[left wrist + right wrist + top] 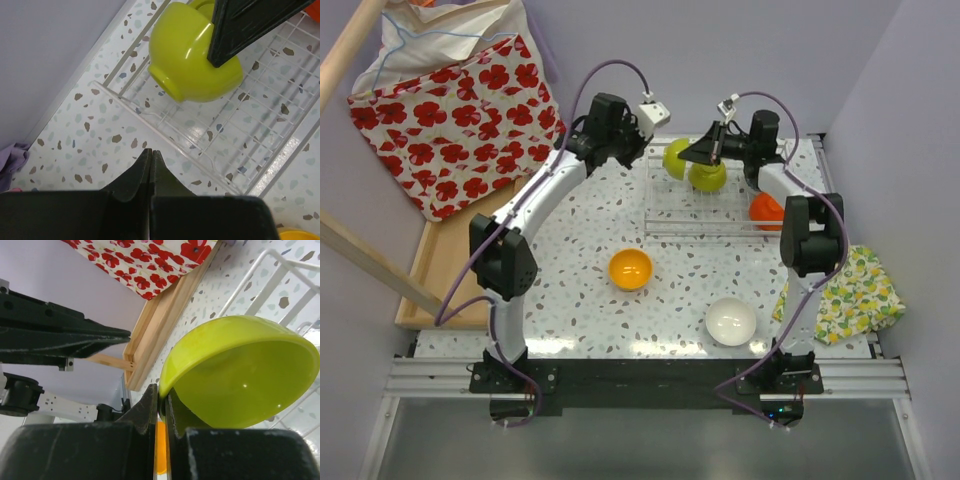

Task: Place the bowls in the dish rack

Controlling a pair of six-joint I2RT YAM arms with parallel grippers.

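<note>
While you hold one lime green bowl (pixel 240 375) at the far left end of the dish rack (pixel 700 215), the job looks to be somewhere near its middle. A second lime green bowl (pixel 708 177) sits in the rack just beside the held one, and a red-orange bowl (pixel 767 210) stands at the rack's right end. Two bowls are not yet loaded: the orange-yellow bowl (pixel 630 268) and the white bowl (pixel 731 321), both upright on the table (pixel 570 300), well apart from the rack and from each other. No other bowls show in these views.

Your right gripper (pixel 161 400) is clamped on the held bowl's rim, with one finger inside the wall and one outside and almost no gap between them. The bowl is tipped on its side, its hollow towards your right wrist camera and its foot towards the left arm. It hangs low over the rack wires, but you cannot tell whether it touches them.

Your left gripper (pixel 151 157) is pressed closed on nothing, hovering above the table just outside the rack's left edge.
</note>
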